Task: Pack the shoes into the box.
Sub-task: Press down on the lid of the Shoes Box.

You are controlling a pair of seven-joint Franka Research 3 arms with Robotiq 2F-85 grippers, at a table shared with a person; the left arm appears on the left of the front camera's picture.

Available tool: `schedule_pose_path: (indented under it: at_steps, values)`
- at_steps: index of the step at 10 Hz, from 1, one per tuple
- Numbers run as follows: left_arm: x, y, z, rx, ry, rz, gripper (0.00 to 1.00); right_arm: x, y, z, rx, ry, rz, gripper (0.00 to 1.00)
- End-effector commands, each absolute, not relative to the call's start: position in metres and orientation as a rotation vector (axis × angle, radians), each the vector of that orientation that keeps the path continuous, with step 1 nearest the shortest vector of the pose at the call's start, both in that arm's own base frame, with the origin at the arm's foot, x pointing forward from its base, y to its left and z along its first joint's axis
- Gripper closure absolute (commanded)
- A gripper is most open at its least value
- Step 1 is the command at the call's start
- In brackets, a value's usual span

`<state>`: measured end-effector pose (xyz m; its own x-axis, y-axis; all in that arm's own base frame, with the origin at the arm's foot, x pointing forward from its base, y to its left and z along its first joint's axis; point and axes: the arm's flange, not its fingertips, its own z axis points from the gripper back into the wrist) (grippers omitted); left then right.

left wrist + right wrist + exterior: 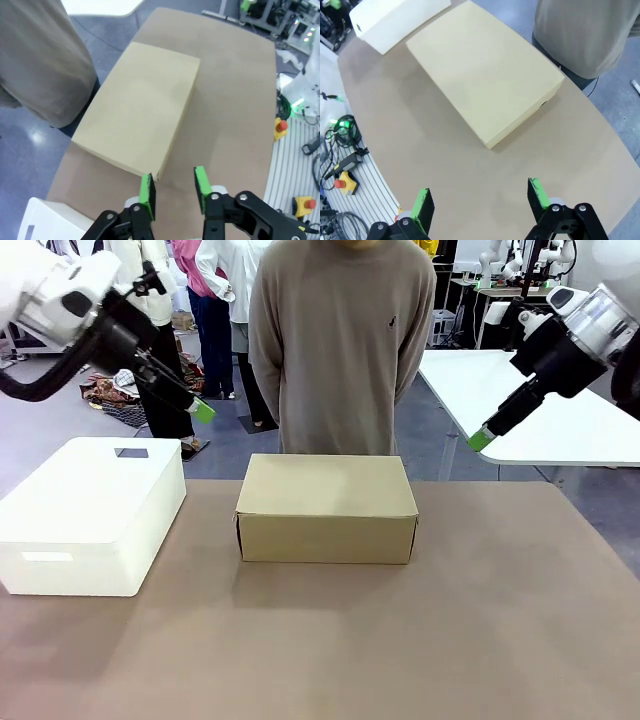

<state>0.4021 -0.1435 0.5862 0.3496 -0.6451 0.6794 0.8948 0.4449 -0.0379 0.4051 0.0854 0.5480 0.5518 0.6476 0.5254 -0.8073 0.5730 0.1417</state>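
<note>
Box (327, 508) is seen closed at mid-table, long axis crosswise, between both raised arms. Left claw (173, 192) is held partly open, empty; right claw (482, 204) wide, empty.

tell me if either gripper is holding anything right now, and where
Nothing is held. The left gripper and right gripper both hang empty above the table, clear of the closed brown box.
</note>
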Motion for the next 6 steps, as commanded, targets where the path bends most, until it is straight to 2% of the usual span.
schedule_pose_path:
  at_steps: [1, 4, 6]
  values:
    - [0.423, -0.162, 0.588, -0.373, -0.604, -1.002, 1.00, 0.393, 0.087, 0.547, 0.390, -0.410, 0.874, 0.00]
    - [0.452, -0.190, 0.574, -0.328, -0.567, -0.978, 1.00, 0.383, 0.088, 0.538, 0.369, -0.403, 0.881, 0.00]
    - [0.461, -0.198, 0.567, -0.321, -0.556, -0.973, 1.00, 0.378, 0.080, 0.529, 0.362, -0.469, 0.891, 0.00]
